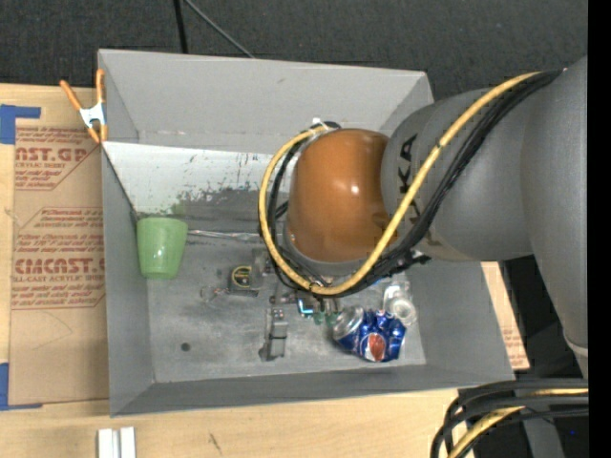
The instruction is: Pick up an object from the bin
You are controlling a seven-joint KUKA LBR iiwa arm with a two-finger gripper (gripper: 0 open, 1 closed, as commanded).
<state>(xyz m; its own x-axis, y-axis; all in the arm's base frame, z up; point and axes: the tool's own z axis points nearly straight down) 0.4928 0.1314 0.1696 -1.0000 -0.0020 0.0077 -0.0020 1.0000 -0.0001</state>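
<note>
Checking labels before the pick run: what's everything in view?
bin: 1, grey, centre
cup: 1, pale green, floor by left wall
crushed can: 1, blue and red, floor's lower right
clear bit: 1, whitish, beside can, kind unclear
dark bit: 1, dark and yellow, mid floor, kind unclear
arm: 1, grey, from right
wrist cover: 1, orange, over bin
cables: several, yellow and black, along arm
gripper: 1, grey, below cover
</note>
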